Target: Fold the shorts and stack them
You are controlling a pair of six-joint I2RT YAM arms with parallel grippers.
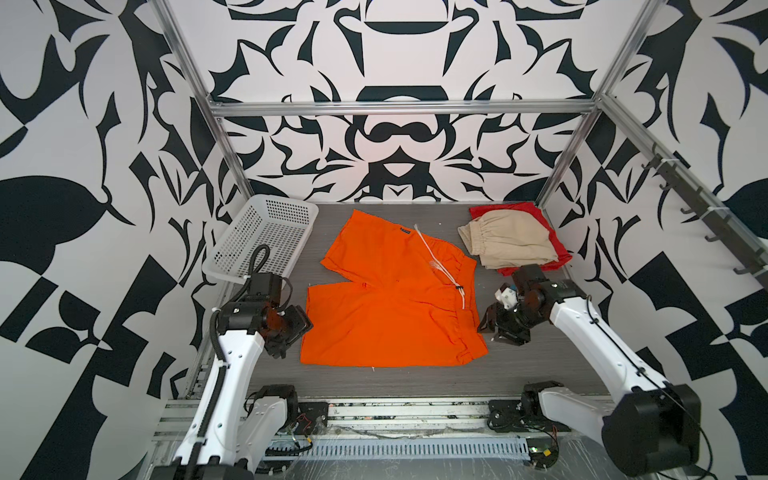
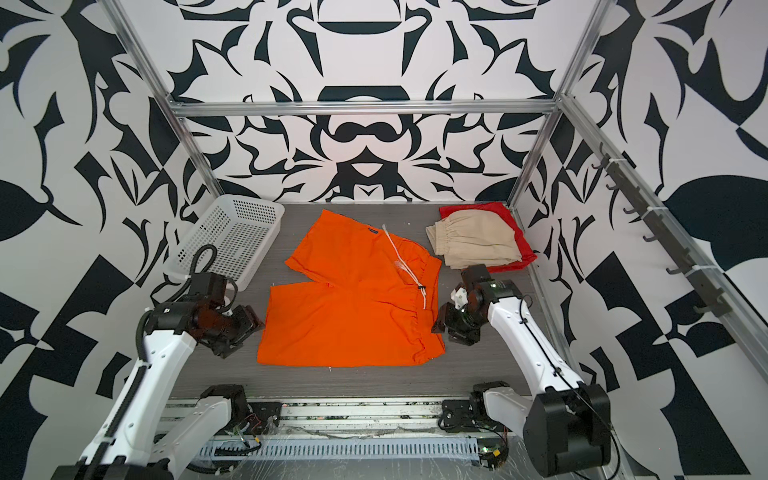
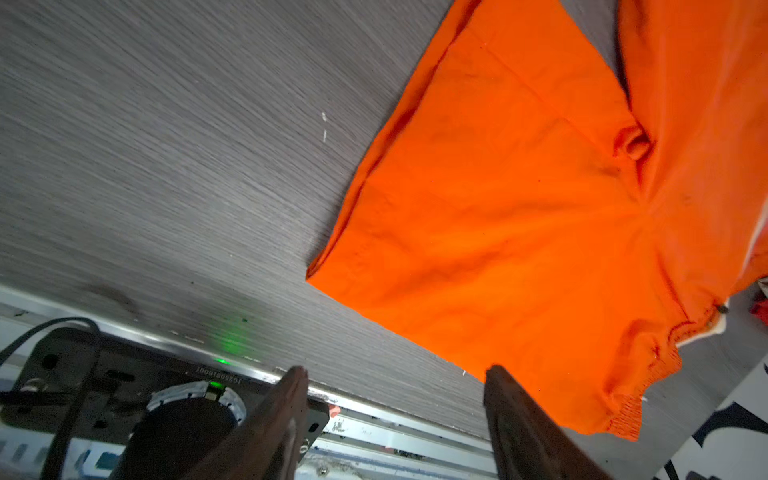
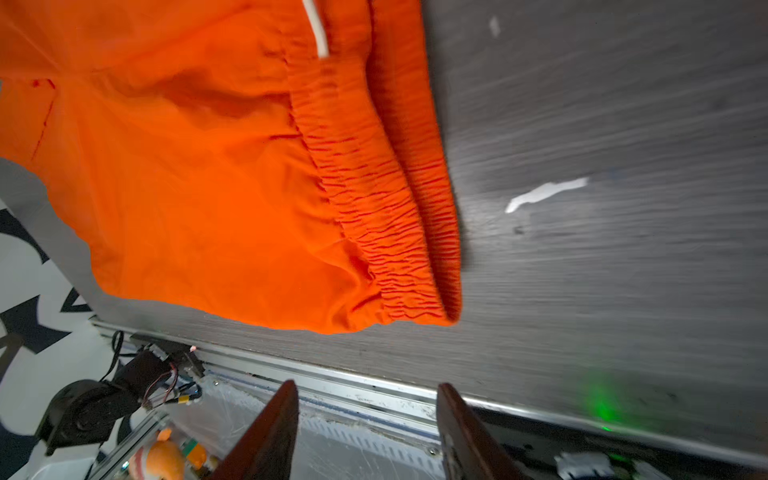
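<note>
Left gripper (image 1: 293, 328), centre-left in both top views: fingers apart, nothing between them, just beside the leg hem of the orange shorts (image 1: 390, 299). Right gripper (image 1: 494, 326), centre-right: fingers apart, empty, beside the waistband. Orange shorts lie spread mid-frame on the grey table (image 1: 519, 374). Beige shorts (image 1: 511, 241) folded atop red shorts (image 1: 523, 208), upper right of table. White basket (image 1: 266, 237) at left.

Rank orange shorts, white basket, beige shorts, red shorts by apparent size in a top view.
1. Orange shorts, spread flat.
2. White basket.
3. Beige shorts, folded.
4. Red shorts: only edges show under the beige pair, so true extent is hidden.
</note>
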